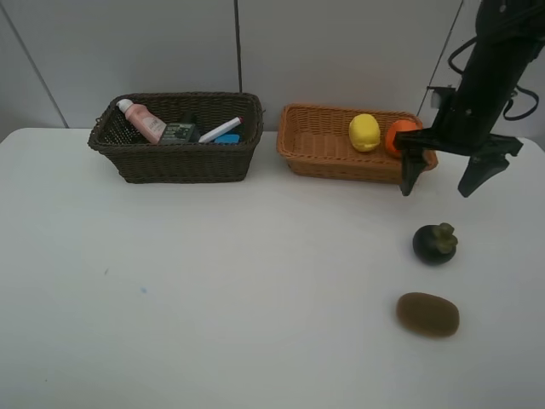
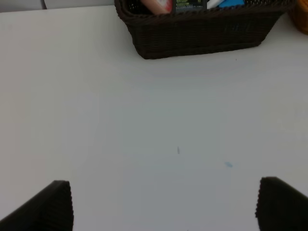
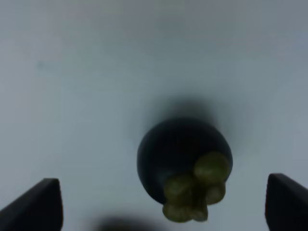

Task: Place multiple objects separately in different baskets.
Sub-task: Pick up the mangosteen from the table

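Six of the eight things look sorted. The dark basket (image 1: 174, 162) at about 11 o'clock on the tabletop (image 1: 213, 298) holds the pink bottle (image 1: 143, 121), the dark bottle (image 1: 179, 132) and the marker (image 1: 220, 129). The tan basket (image 1: 341, 162) at 1 o'clock holds the lemon (image 1: 364, 132) and the orange (image 1: 398, 135). Two fruits are left out on the tabletop: the mangosteen (image 1: 434, 243) at roughly 3 o'clock and the kiwi (image 1: 427, 313) at 4 o'clock, near each other but apart.

I'd say the step in hand is the pick of the mangosteen. The right arm (image 1: 490, 77) hangs just in front of the tan basket, and the right jaws are spread wide and empty. Its wrist camera shows the fruit centred between them, green cap in sight. The next move, to my eye, calls for a straight drop, a close on the round body without letting it roll, then a short carry back to 1 o'clock.

The left jaws are spread too, holding nothing, over bare tabletop on the near side of the dark basket.

Some of it is hard to read. The orange is half covered by a finger of the right jaws. A blue scrap (image 1: 228, 138) lies under the marker, and I cannot pick out an eraser. The right wrist picture is blurred. The left arm itself is out of sight in the high view.
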Controlling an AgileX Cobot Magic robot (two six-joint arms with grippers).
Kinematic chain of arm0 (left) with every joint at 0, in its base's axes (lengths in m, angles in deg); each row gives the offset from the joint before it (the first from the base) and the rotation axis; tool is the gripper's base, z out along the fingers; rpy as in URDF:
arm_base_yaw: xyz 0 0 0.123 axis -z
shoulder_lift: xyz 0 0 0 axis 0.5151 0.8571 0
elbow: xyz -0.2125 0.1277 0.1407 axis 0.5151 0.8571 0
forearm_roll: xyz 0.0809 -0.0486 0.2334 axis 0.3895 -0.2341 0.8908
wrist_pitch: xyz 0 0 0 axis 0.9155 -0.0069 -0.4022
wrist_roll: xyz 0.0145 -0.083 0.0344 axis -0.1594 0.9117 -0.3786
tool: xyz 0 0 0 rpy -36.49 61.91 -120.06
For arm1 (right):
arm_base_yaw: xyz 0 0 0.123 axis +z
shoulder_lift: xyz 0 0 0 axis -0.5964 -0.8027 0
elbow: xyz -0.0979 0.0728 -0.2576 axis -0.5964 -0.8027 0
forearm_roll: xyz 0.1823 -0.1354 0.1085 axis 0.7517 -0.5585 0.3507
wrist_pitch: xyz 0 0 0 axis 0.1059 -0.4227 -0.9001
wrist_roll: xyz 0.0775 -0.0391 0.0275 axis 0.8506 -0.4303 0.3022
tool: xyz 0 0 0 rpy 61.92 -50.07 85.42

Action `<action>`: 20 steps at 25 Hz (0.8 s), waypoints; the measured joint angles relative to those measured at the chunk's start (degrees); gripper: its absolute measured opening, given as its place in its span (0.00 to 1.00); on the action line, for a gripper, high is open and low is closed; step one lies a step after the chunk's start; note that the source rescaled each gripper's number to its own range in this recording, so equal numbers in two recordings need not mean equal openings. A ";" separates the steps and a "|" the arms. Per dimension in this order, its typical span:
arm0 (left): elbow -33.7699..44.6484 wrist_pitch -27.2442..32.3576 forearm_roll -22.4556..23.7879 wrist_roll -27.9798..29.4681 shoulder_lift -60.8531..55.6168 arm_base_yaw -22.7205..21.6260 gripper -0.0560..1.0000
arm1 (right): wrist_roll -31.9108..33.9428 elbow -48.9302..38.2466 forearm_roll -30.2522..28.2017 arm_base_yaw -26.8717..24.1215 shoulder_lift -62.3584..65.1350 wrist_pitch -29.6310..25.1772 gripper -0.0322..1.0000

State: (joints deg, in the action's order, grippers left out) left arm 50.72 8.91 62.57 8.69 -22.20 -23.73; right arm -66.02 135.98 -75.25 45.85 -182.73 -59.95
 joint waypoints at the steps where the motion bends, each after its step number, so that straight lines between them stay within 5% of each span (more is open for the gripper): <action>1: 0.00 0.00 0.00 0.00 0.00 0.00 1.00 | 0.00 -1.39 -0.05 0.00 0.24 0.14 1.00; 20: 0.00 0.00 0.00 0.00 0.00 0.00 1.00 | 0.38 -12.63 -2.60 -0.05 0.45 14.73 1.00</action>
State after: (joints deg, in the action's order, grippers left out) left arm 50.72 8.91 62.57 8.69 -22.20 -23.73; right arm -65.64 123.35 -77.85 45.80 -182.28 -45.22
